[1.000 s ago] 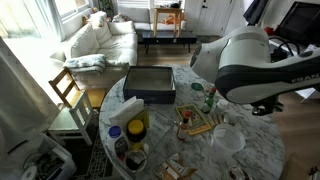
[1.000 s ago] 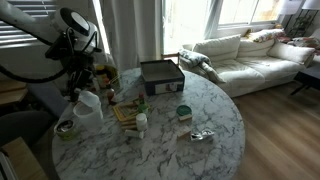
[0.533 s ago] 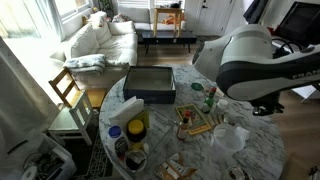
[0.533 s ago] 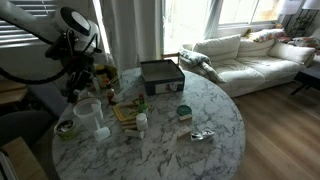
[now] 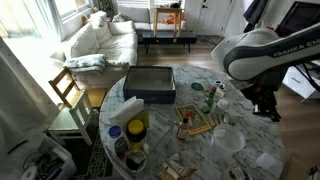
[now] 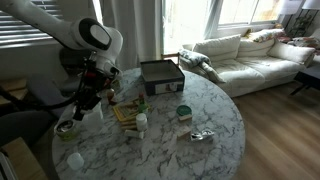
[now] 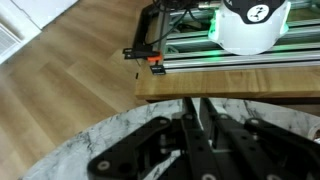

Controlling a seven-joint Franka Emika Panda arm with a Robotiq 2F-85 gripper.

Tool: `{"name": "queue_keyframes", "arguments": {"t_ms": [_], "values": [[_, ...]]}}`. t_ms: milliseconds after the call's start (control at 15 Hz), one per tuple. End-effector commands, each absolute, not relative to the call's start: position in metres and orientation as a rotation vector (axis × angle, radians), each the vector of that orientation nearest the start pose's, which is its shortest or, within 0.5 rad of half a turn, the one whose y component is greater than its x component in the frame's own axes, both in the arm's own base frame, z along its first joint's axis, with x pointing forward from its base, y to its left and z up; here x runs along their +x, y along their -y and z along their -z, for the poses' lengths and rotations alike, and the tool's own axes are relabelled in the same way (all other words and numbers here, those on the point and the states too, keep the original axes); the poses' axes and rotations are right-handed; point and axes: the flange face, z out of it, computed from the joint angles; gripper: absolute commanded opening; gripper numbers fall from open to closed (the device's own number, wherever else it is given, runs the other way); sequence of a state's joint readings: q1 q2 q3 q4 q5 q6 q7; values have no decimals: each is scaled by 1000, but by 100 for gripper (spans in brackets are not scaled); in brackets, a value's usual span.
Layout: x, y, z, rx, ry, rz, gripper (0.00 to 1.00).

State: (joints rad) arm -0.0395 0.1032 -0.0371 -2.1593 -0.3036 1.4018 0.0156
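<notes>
clenched gripper at the table's rim, well away from the dark box

the gripper (image 5: 266, 104) is clenched. in the wrist view its fingers (image 7: 188, 125) sit nearly together, and i can see nothing pinched between them. it hangs by the rim of the marble table (image 5: 165, 120), well apart from the dark box (image 5: 150, 84). the clear plastic cup (image 5: 228, 140) stands upright on the table, the thing nearest the gripper. it is farther from the box than the green bottle (image 5: 209, 97) and the wooden board (image 5: 195, 124).
</notes>
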Motion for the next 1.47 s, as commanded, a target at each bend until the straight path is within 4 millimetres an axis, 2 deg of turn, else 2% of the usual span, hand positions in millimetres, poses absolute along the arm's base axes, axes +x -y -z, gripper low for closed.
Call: {"name": "queue_keyframes", "arguments": {"t_ms": [0,67,133,200,333,600,867,933,1400], "values": [[436,89,-317,-2978,-118,-1264,4],[438,93,-318,-2958,-157,-1206,4],[439,94,-319,-2935,-190,-1152,10],[441,96,-319,-2913,-222,-1096,36],[444,96,-324,-2875,-277,-991,38],[451,94,-346,-2870,-333,-826,68],[453,93,-381,-2924,-332,-672,96],[454,93,-390,-2945,-325,-630,100],[445,94,-452,-2932,-332,-394,100]]}}
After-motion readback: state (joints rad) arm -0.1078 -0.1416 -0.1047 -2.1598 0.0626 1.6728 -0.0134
